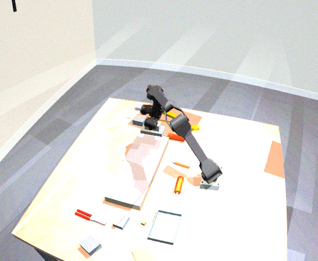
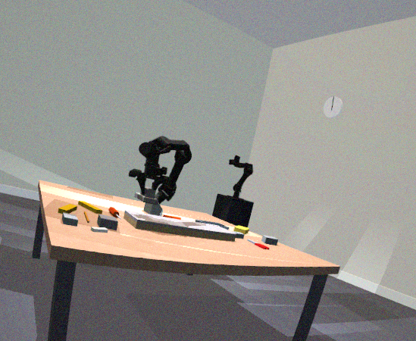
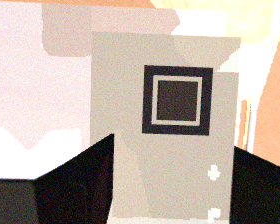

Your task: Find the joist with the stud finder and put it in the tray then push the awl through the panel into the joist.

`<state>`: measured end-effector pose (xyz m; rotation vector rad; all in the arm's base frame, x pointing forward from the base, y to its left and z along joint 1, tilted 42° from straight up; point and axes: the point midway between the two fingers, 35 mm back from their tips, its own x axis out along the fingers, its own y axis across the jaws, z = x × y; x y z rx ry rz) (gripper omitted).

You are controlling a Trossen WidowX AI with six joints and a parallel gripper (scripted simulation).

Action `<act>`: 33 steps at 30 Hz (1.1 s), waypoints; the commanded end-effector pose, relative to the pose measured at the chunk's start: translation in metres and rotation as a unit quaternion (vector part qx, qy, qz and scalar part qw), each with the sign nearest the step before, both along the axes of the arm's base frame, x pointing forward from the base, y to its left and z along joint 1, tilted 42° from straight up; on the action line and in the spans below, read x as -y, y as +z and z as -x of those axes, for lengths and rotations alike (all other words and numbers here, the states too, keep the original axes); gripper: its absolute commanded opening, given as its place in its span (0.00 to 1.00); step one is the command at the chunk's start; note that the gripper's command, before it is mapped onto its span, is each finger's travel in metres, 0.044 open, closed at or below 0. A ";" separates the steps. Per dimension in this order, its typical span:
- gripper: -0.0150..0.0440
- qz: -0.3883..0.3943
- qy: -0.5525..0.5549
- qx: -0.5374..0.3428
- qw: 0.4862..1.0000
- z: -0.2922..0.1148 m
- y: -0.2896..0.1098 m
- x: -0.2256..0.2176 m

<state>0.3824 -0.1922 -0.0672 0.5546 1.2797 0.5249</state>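
My gripper (image 1: 152, 124) (image 2: 145, 187) (image 3: 162, 144) is shut on the stud finder (image 1: 152, 131) (image 2: 142, 196) (image 3: 121, 85), a pale block whose dark square screen faces the wrist camera. It appears raised above the far end of the long pale floor panel (image 1: 124, 185) (image 2: 185, 230) (image 3: 21, 100); the exact gap cannot be told. A slim orange-handled pointed tool (image 1: 182, 165), seemingly the awl, lies on the table between the panel and the arm's base. The shallow tray (image 1: 160, 241) stands beyond the panel's near end in the top view. I see no hole in the panel.
A thick orange-yellow tool (image 1: 178, 185) lies near the base. A red-orange screwdriver (image 1: 176, 137) (image 2: 114, 212) and yellow blocks (image 1: 170, 115) (image 2: 90, 207) lie by the panel's far end. Grey blocks (image 1: 91, 245) (image 2: 107, 222), a red-handled tool (image 1: 83, 214) (image 2: 261, 245) and a small yellow cube (image 1: 143, 223) are around.
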 end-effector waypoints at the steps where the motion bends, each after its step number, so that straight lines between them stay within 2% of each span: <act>1: 0.25 -0.001 -0.003 0.004 1.000 -0.002 -0.004 -0.003; 33: 0.25 -0.002 -0.003 0.004 1.000 0.000 -0.039 -0.033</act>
